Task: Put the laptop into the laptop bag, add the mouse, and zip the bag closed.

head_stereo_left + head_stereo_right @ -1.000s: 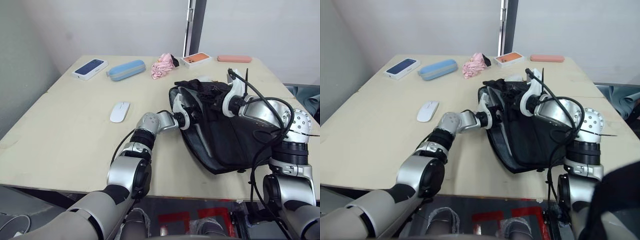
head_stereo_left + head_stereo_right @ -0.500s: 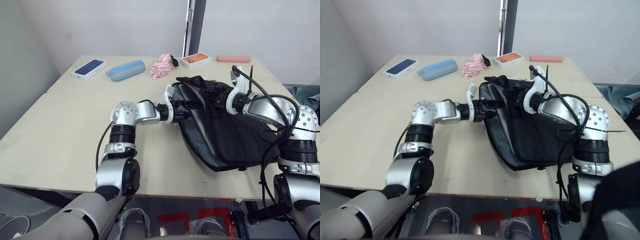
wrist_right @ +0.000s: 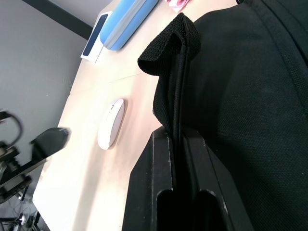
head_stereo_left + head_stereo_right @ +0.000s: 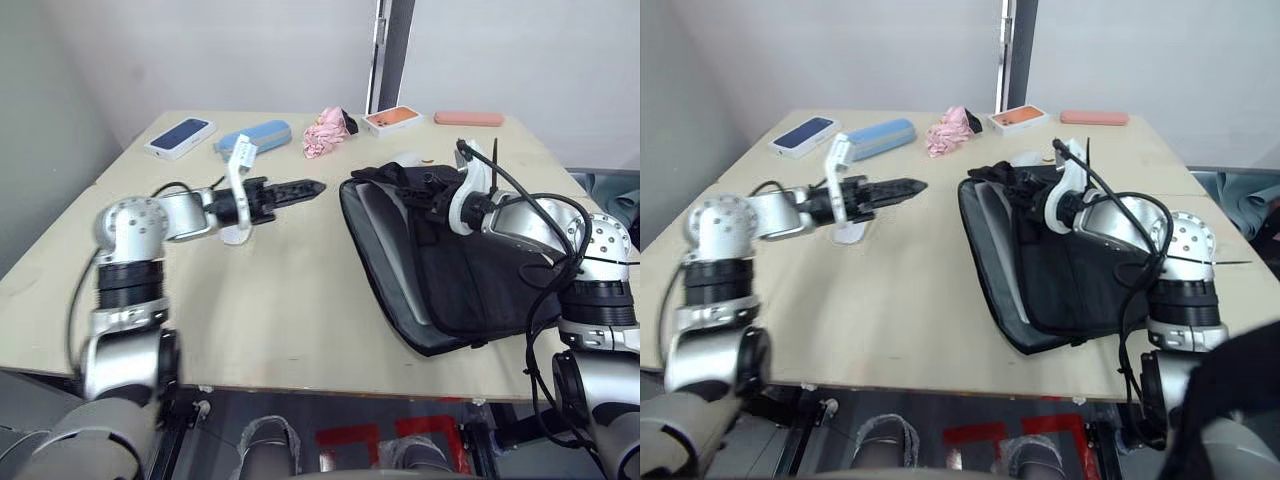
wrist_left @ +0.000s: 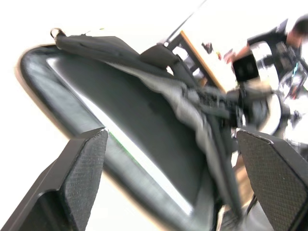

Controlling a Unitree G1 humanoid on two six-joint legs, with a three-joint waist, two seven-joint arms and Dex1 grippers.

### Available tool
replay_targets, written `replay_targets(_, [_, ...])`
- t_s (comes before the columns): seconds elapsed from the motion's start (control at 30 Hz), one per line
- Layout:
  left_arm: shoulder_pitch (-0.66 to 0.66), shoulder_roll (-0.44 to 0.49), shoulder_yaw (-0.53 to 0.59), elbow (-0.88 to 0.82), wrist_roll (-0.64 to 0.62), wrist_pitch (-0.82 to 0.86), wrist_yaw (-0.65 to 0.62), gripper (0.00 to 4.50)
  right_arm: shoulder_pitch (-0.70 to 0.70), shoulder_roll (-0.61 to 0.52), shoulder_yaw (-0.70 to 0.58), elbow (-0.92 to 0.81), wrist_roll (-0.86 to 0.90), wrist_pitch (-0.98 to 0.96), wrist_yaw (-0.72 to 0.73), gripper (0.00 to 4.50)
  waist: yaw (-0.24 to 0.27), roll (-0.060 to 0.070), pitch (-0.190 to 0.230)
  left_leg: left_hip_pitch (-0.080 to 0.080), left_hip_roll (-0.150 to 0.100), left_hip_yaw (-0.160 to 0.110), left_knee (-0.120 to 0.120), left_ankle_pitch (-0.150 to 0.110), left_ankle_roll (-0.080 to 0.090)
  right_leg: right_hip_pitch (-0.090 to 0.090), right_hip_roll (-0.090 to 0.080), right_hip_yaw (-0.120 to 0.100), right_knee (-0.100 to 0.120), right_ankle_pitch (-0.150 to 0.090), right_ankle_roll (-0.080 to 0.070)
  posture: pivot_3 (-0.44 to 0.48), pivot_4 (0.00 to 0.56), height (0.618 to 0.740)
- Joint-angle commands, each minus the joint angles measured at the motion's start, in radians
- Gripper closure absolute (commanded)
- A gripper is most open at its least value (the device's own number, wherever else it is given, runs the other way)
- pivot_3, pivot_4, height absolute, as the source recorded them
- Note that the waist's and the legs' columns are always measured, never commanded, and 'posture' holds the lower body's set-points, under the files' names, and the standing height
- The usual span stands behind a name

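Right gripper [image 3: 175, 144] clamped on black webbing handle [image 3: 169, 45] of big black fabric laptop bag [image 4: 470, 270]. Left gripper [image 4: 300, 189] spread apart, empty, above beige table [image 4: 300, 300]. Glossy white oval mouse [image 3: 111, 123] beside bag.

Along the far edge of the pale wooden bench [image 4: 300, 290] are set a dark blue boxed phone [image 4: 180, 137], a light blue oblong case [image 4: 252, 138], a crumpled pink cloth [image 4: 324, 132], an orange-topped box [image 4: 392, 119] and a flat salmon-pink case [image 4: 469, 118].

Silver-grey rounded arm segments joined by black ribbed rings, round screw-dotted joint caps, white brackets at both wrists, loose black cables looping along each forearm, and textured black fingers on the left end effector [image 4: 305, 187] and the right end effector [image 3: 179, 144].
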Motion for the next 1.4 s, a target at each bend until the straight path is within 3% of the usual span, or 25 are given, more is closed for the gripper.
replay_targets(0.03, [0.103, 0.141, -0.079, -0.103, 0.08, -0.174, -0.252, 0.08, -0.01, -0.009, -0.005, -0.019, -0.02, -0.019, 0.044, 4.5, 0.0, 0.0, 0.0, 0.0, 0.0, 0.0, 0.001, 0.0, 0.0, 0.0, 0.0, 0.0, 0.0, 0.0, 0.0, 0.0, 0.15, 0.74])
replay_targets(0.13, [0.273, 0.373, -0.107, -0.171, 0.158, -0.339, -0.537, 0.08, -0.005, -0.008, 0.011, -0.02, -0.098, -0.014, 0.118, 4.5, -0.037, 0.001, -0.001, 0.001, 0.001, 0.002, -0.003, 0.0, -0.001, -0.002, 0.001, 0.001, 0.0, -0.001, 0.0, 0.0, 0.15, 0.74])
replay_targets(0.27, [0.32, 0.443, -0.032, -0.156, 0.105, -0.361, -0.639, 0.08, 0.009, 0.0, 0.027, 0.001, -0.179, -0.001, 0.215, 4.5, -0.016, 0.001, -0.001, 0.001, 0.002, -0.001, -0.005, 0.002, -0.005, -0.003, 0.002, -0.002, 0.002, -0.003, -0.002, 0.0, 0.15, 0.74])
replay_targets(0.43, [0.415, 0.52, 0.064, -0.152, 0.103, -0.395, -0.73, 0.04, 0.036, -0.033, 0.081, 0.006, -0.369, 0.031, 0.433, 2.84, -0.022, 0.001, -0.001, 0.003, 0.001, -0.001, -0.004, 0.002, -0.005, -0.002, 0.001, 0.0, 0.005, -0.003, -0.002, 0.0, 0.15, 0.74])
replay_targets(0.7, [0.506, 0.546, 0.182, -0.111, 0.138, -0.444, -0.723, 0.04, 0.025, -0.189, 0.153, -0.056, -0.61, 0.043, 0.922, 0.04, -0.02, 0.001, -0.001, 0.007, 0.001, 0.001, -0.005, 0.002, -0.005, 0.0, 0.001, 0.001, 0.007, -0.005, -0.003, 0.0, 0.15, 0.74])
replay_targets(0.9, [0.692, 0.562, 0.272, -0.129, 0.206, -0.511, -0.726, 0.04, 0.093, -0.39, 0.158, -0.175, -0.764, -0.032, 1.275, 0.01, -0.019, -0.001, -0.002, 0.009, 0.002, 0.003, -0.009, -0.001, 0.0, 0.0, 0.002, 0.002, 0.006, -0.007, -0.005, 0.0, 0.15, 0.74])
replay_targets(1.1, [0.778, 0.555, 0.38, -0.066, 0.252, -0.568, -0.701, 0.04, 0.378, -0.697, 0.04, -0.247, -0.941, -0.281, 1.743, 0.01, -0.004, -0.002, -0.002, 0.013, 0.003, 0.004, -0.01, -0.001, 0.002, 0.003, 0.002, 0.003, 0.004, -0.008, -0.006, 0.0, 0.15, 0.74])
replay_targets(1.27, [0.808, 0.56, 0.401, 0.018, 0.314, -0.65, -0.709, 0.04, 0.505, -0.775, -0.074, -0.15, -1.056, -0.428, 1.903, 0.01, -0.018, -0.003, -0.004, 0.02, 0.003, 0.008, -0.011, -0.001, 0.002, 0.005, 0.002, 0.007, 0.005, -0.008, -0.006, 0.0, 0.15, 0.74])
replay_targets(1.4, [0.861, 0.585, 0.409, 0.069, 0.365, -0.7, -0.738, 0.04, 0.561, -0.784, -0.191, -0.043, -1.134, -0.496, 1.929, 0.01, -0.028, -0.004, -0.004, 0.021, 0.003, 0.009, -0.01, -0.002, 0.003, 0.005, 0.002, 0.008, 0.005, -0.008, -0.006, 0.0, 0.15, 0.74])
